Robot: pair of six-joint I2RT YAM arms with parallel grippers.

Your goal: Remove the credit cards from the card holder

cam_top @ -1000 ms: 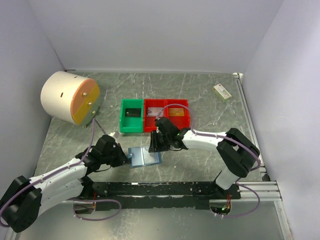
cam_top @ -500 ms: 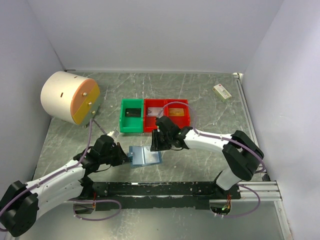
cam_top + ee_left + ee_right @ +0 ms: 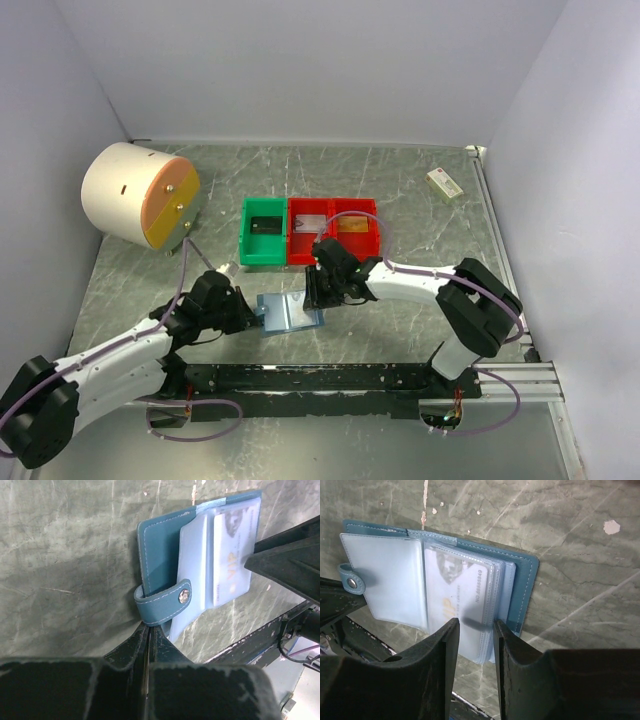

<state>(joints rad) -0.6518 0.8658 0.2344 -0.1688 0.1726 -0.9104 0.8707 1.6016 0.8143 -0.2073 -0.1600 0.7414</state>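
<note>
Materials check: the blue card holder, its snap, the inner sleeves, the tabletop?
The blue bi-fold card holder: looks like leather or faux leather, matte, pale edge stitching. Its snap stud: shiny, likely metal. The inner sleeves: clear, slightly frosted soft plastic; a printed card shows through. The tabletop: grey-green veined marble look, real stone or print unclear.

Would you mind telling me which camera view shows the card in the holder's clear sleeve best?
The right wrist view: the card lies face-on and fills much of the frame, with its print visible. The left wrist view shows it slanted and smaller. In the top view only the blue holder can be made out.
</note>
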